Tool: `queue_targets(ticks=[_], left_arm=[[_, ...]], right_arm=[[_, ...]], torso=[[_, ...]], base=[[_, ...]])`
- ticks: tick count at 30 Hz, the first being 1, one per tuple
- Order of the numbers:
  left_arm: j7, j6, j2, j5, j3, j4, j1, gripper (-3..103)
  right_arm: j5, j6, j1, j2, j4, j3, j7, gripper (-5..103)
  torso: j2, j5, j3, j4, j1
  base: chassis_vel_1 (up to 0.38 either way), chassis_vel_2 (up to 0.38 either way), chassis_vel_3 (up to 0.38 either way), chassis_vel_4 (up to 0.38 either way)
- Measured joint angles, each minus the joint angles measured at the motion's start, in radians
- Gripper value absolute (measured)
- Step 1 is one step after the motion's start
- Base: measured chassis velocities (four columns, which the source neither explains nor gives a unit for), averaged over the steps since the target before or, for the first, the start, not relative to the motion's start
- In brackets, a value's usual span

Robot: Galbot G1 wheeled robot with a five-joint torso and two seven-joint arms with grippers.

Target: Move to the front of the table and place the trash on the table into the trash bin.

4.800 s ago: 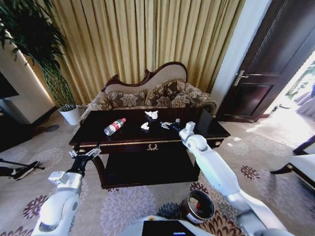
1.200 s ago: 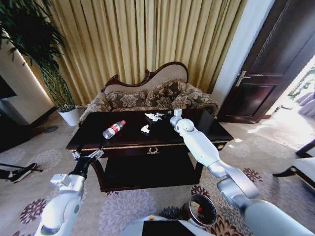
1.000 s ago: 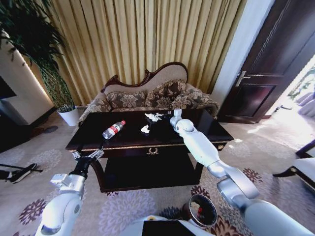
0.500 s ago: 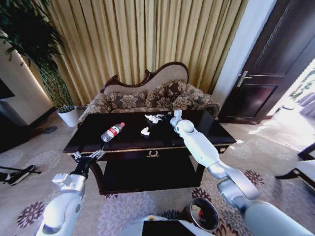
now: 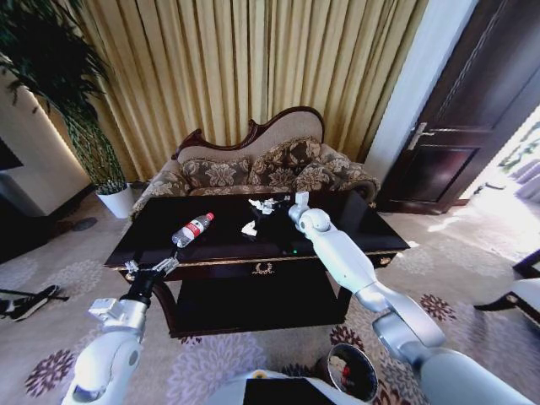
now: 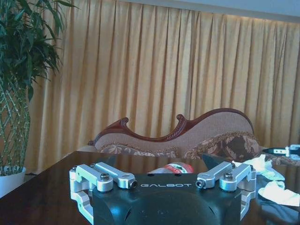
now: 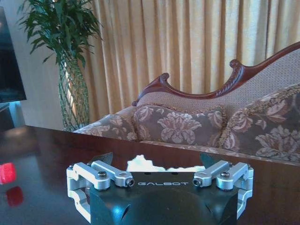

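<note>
The dark glossy table (image 5: 215, 245) stands right in front of me. On it lie a clear bottle with a red label (image 5: 192, 229) (image 6: 176, 168), one white paper wad (image 5: 250, 227) (image 6: 277, 192) near the middle and another wad (image 5: 262, 203) (image 7: 142, 164) farther back. My right gripper (image 5: 276, 206) (image 7: 155, 160) reaches over the table, open, with the far wad just ahead between its fingers. At the table's front left edge my left gripper (image 5: 148, 272) (image 6: 159, 164) hangs open, facing the bottle. The trash bin (image 5: 353, 373) sits on the carpet at my lower right.
A carved floral sofa (image 5: 253, 164) stands behind the table before gold curtains. A potted plant (image 5: 94, 135) is at the back left and a dark door (image 5: 460, 135) at the right. Patterned carpet (image 5: 51, 337) lies open on both sides of the table.
The whole view has shifted: the table now looks nearer and the bin sits lower in the picture. The right gripper has gone from the table's right part to the far wad.
</note>
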Motion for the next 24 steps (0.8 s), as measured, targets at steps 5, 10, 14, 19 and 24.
queue_targets(ticks=[5, 10, 14, 19, 24], left_arm=[[-0.001, 0.0, -0.001, 0.011, 0.007, -0.01, 0.001, 100], [-0.002, 0.001, -0.004, 0.015, 0.01, -0.015, 0.002, 100], [-0.002, 0.001, -0.004, 0.016, 0.008, -0.017, 0.007, 100], [-0.003, 0.001, -0.005, 0.016, 0.011, -0.017, 0.006, 100], [-0.003, 0.001, -0.006, 0.017, 0.018, -0.016, 0.002, 100]], right_arm=[[-0.034, 0.004, 0.015, 0.043, -0.054, -0.006, 0.0, 100], [-0.052, 0.013, 0.029, 0.064, -0.094, -0.009, 0.0, 100], [-0.058, 0.02, 0.042, 0.072, -0.125, -0.011, 0.0, 100], [-0.064, 0.021, 0.046, 0.068, -0.14, -0.012, 0.0, 100], [-0.069, 0.021, 0.045, 0.068, -0.141, -0.012, 0.0, 100]], torso=[[0.0, -0.0001, 0.0, 0.0002, 0.0], [0.0, 0.0, 0.0, 0.0001, 0.0], [0.0, 0.0, 0.0, 0.0001, 0.0], [0.0, 0.0, 0.0, -0.0001, 0.0], [0.0, 0.0, 0.0, 0.0, 0.0]], base=[[0.0, 0.0, 0.0, 0.0], [0.0, 0.0, 0.0, 0.0], [0.0, 0.0, 0.0, 0.0], [0.0, 0.0, 0.0, 0.0], [0.0, 0.0, 0.0, 0.0]])
